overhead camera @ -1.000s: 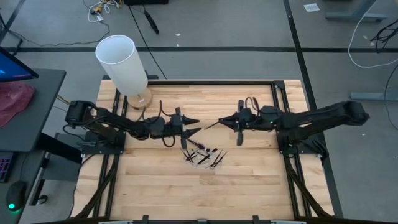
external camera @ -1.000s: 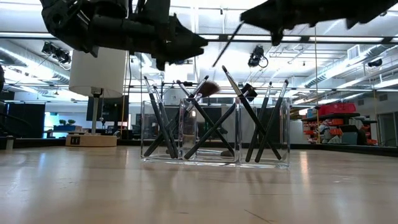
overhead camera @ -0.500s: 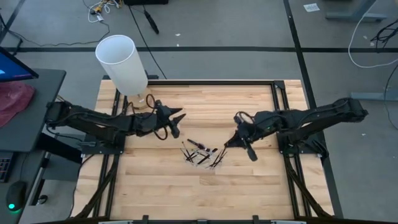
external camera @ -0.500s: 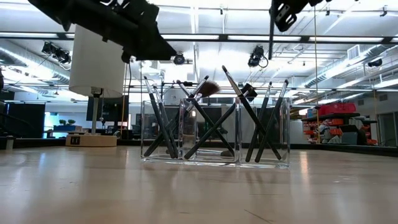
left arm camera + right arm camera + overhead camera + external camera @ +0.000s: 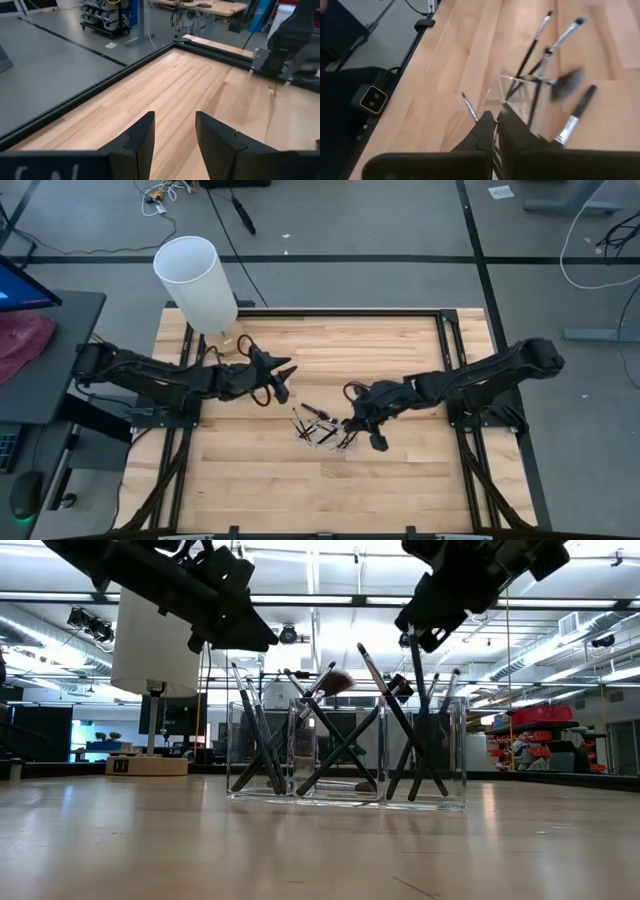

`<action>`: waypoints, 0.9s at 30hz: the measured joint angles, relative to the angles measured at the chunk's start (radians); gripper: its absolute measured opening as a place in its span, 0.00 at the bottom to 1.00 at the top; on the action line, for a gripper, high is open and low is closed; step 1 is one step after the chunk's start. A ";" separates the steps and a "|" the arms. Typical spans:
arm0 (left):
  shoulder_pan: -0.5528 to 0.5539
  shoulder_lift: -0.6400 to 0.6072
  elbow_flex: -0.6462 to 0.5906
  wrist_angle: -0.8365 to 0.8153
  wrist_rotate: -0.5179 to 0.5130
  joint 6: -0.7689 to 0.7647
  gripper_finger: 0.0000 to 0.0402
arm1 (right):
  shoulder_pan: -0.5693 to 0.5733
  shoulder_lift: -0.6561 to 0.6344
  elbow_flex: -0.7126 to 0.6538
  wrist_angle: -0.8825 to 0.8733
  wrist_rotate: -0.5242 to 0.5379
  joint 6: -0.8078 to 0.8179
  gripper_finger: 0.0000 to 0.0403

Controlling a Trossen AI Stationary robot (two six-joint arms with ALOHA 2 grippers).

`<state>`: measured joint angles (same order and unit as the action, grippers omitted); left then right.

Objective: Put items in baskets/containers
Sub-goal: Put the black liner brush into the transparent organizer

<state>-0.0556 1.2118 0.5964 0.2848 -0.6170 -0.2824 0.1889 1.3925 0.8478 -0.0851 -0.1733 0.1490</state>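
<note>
Table (image 5: 400, 470): bare pale wood planks inside a black frame; both arms reached in from the sides.
Holder (image 5: 345, 755): a low clear box with compartments stood near the table's middle; seen from above (image 5: 325, 430) it almost vanished against the wood.
Brushes (image 5: 330, 735): thin black sticks leaned crossed in the holder's compartments, handles down, tips up; one carried a dark brown fluffy head, others small dark tips. From above (image 5: 322, 423) they showed as a small dark cluster.
Right gripper (image 5: 352, 422): it hung directly over the holder's right end, just beside the cluster. In its wrist view the fingers (image 5: 485, 131) were pressed together on a thin black brush (image 5: 495, 145), which ran down between them toward the holder (image 5: 520, 92) below. At table height the gripper (image 5: 425, 635) sat above the right compartment, with a stick going straight down into it.
Brushes in right wrist view (image 5: 560, 65): several stood out of the clear box at slants, one with a blurred dark bushy head.
Left gripper (image 5: 285, 377): it waited above bare wood left of the holder and well apart from it, nearer the far side. Its fingers (image 5: 140, 137) stood spread with nothing between them; at table height it (image 5: 255, 635) hung high over the holder's left end.
Cylinder (image 5: 195, 280): a tall white tube on a round wooden base stood at the far left corner.
</note>
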 joint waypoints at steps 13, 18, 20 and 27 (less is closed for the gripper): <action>-0.008 0.000 0.000 0.001 0.000 0.004 0.36 | 0.063 0.046 0.000 0.064 0.009 0.000 0.02; -0.015 0.000 0.000 0.001 0.000 0.004 0.36 | 0.074 0.045 -0.034 0.112 0.043 0.002 0.06; -0.016 0.000 0.000 0.000 0.000 0.004 0.36 | 0.073 0.045 -0.053 0.124 0.074 0.021 0.08; -0.017 0.000 0.000 0.001 0.000 0.004 0.36 | 0.072 0.030 -0.074 0.134 0.113 0.029 0.23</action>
<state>-0.0727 1.2118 0.5964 0.2855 -0.6170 -0.2784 0.2611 1.4223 0.7734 0.0492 -0.0606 0.1784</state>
